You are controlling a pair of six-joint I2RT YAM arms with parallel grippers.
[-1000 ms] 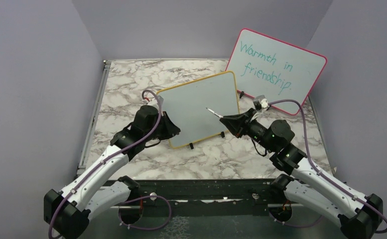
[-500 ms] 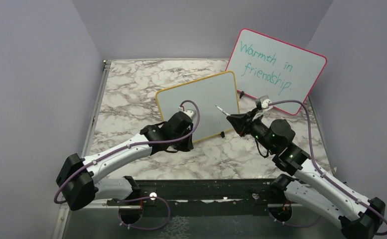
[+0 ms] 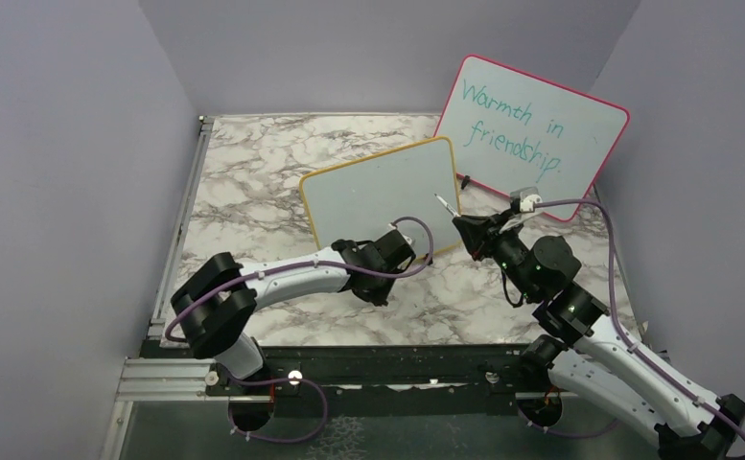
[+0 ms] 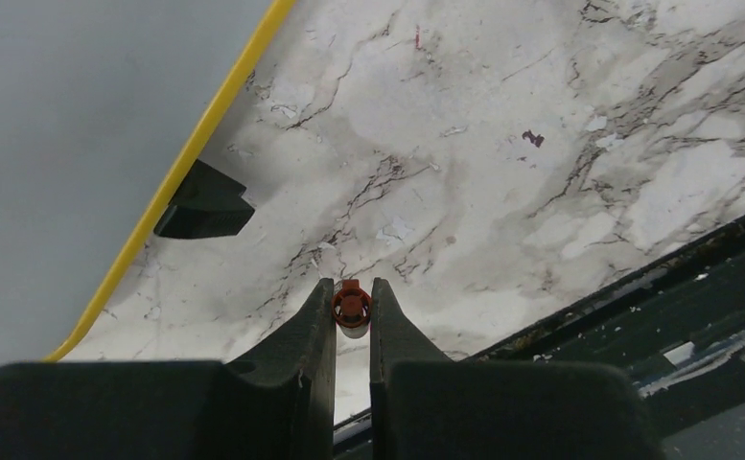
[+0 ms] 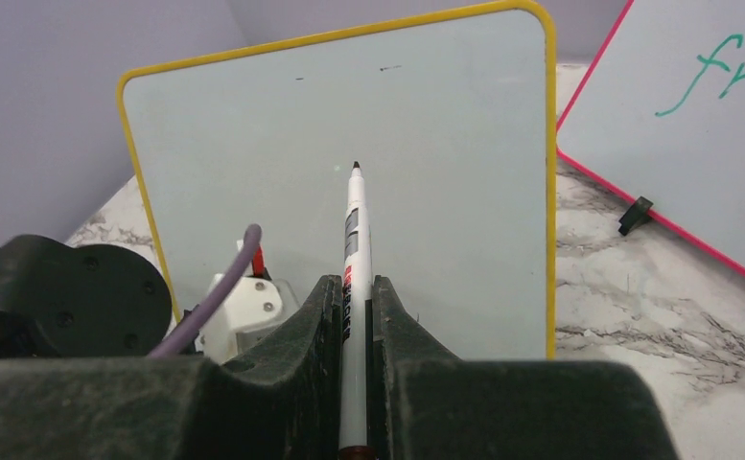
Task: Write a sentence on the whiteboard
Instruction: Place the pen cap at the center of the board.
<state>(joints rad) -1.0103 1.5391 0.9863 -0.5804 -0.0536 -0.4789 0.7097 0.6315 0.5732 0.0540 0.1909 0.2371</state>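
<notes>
The yellow-framed whiteboard (image 3: 378,196) stands tilted at the table's middle. Its face is blank in the top view and in the right wrist view (image 5: 445,144); no dark red-brown sentence shows. My right gripper (image 3: 466,230) is shut on a white marker (image 5: 354,230). The marker's bare tip points at the board near its right edge, short of the surface. My left gripper (image 3: 380,283) is low in front of the middle of the board's lower edge. It is shut on a red-brown marker cap (image 4: 351,307) over the marble table, with the board's yellow edge (image 4: 196,144) to its left.
A pink-framed board (image 3: 531,125) with teal words "Warmth in friendship." leans at the back right, close behind my right gripper. The whiteboard's black foot (image 4: 205,201) rests on the marble. A black rail (image 3: 378,364) runs along the table's near edge. Grey walls enclose the sides.
My left arm has swung right, from the board's left edge to below the middle of its lower edge. My right gripper with the marker has drifted slightly right, still pointing at the board's face.
</notes>
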